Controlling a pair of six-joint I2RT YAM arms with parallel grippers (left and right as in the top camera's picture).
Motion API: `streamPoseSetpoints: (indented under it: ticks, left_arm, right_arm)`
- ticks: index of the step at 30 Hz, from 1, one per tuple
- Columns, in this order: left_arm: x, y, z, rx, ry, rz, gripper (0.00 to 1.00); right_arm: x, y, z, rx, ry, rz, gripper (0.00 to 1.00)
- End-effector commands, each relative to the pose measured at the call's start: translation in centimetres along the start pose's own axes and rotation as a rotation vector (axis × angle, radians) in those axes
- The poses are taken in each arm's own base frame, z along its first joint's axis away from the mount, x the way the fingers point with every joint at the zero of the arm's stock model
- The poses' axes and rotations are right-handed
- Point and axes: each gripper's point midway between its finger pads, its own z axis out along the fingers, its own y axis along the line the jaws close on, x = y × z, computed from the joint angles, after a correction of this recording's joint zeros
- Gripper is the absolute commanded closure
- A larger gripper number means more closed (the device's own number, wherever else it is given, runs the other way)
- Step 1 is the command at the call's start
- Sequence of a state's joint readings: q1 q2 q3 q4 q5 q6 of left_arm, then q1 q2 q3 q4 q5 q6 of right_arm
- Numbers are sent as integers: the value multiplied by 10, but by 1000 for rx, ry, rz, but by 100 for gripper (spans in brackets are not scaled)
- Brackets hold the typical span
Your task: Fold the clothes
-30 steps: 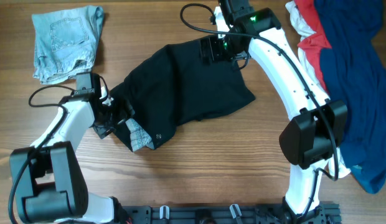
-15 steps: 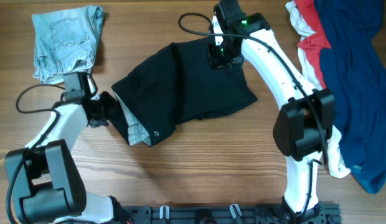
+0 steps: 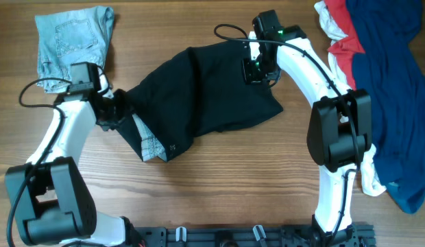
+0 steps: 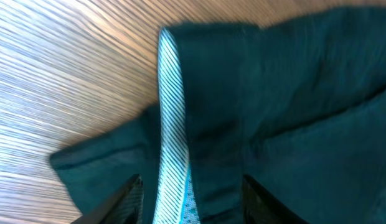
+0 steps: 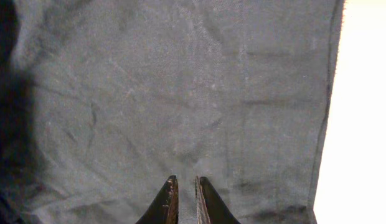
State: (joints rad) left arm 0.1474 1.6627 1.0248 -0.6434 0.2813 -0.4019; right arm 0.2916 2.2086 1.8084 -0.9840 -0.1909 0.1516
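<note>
A black garment (image 3: 212,96) lies crumpled in the middle of the table, its striped lining (image 3: 149,140) turned out at the lower left. My left gripper (image 3: 120,110) is at its left edge. In the left wrist view the jaws of this gripper (image 4: 193,202) stand well apart, astride the striped band (image 4: 171,124), and the dark cloth (image 4: 292,93) is not pinched. My right gripper (image 3: 256,68) is above the garment's upper right part. Seen from the right wrist, its fingertips (image 5: 183,186) are almost together above the grey-black cloth (image 5: 180,81).
A folded pair of light denim shorts (image 3: 72,44) lies at the back left. A heap of red, white and blue clothes (image 3: 384,82) fills the right side. Bare wooden table (image 3: 233,185) lies in front of the black garment.
The right gripper has come down toward the garment and its jaws have come together. The left gripper has shifted up and left to the garment's edge, where the lining now lies flatter.
</note>
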Motion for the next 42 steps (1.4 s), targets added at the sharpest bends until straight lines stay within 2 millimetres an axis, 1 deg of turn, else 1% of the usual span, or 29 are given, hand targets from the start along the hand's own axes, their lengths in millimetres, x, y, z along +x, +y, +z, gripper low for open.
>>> streamPoseSetpoints:
  ticks: [1, 2, 6, 8, 12, 14, 16, 17, 18, 23, 26, 28, 29, 31, 33, 34, 36, 38, 40, 41, 42]
  left_arm:
    - [36, -1, 18, -10, 93, 62, 51]
    - [47, 3, 23, -31, 114, 72, 53]
    - [66, 26, 32, -113, 144, 66, 59]
    - [66, 36, 35, -156, 123, 41, 59]
    - [60, 34, 41, -133, 83, 52, 59]
    - [53, 30, 42, -115, 52, 58, 62]
    - [50, 27, 43, -103, 39, 34, 82]
    - [50, 25, 43, -96, 39, 34, 91]
    - [50, 25, 43, -96, 39, 34, 96]
    - [49, 26, 43, -97, 36, 35, 96]
    - [44, 34, 36, -110, 24, 4, 96]
    - [31, 50, 14, -113, -26, -67, 96]
    - [19, 63, -3, -116, -76, -108, 96]
    - [1, 79, -28, -110, -165, -153, 96]
    - [-15, 91, -44, -100, -239, -195, 96]
    - [-21, 95, -49, -90, -267, -208, 96]
    - [-31, 96, -52, -79, -305, -209, 96]
    - [-37, 93, -53, -68, -327, -201, 96]
    - [-37, 94, -53, -71, -330, -201, 96]
    - [-35, 95, -52, -75, -319, -204, 93]
    - [-30, 96, -51, -83, -300, -210, 80]
  right_arm:
    - [3, 4, 10, -19, 18, -17, 86]
    - [3, 4, 10, -19, 17, -17, 86]
    - [3, 4, 10, -19, 17, -17, 85]
    - [3, 4, 10, -19, 17, -17, 85]
    - [3, 4, 10, -19, 17, -17, 80]
    - [3, 4, 10, -19, 17, -17, 79]
    - [3, 4, 10, -19, 18, -17, 78]
    - [3, 4, 10, -19, 18, -17, 78]
    - [3, 4, 10, -19, 18, -17, 78]
    - [4, 4, 10, -18, 21, -16, 78]
    - [3, 1, 10, -7, 19, -13, 78]
    - [3, 0, 10, -6, 18, -10, 78]
    - [2, -1, 10, -6, 15, -6, 78]
    - [1, -3, 12, -6, 16, -3, 78]
    - [2, -4, 16, -5, 23, -1, 78]
    - [4, -4, 19, -10, 32, 0, 78]
    - [8, -4, 29, -20, 59, 5, 79]
    - [11, -3, 37, -36, 78, 7, 79]
    - [10, -3, 39, -41, 74, 5, 79]
    - [8, -1, 39, -52, 67, -7, 79]
    - [5, 5, 39, -88, 55, -42, 76]
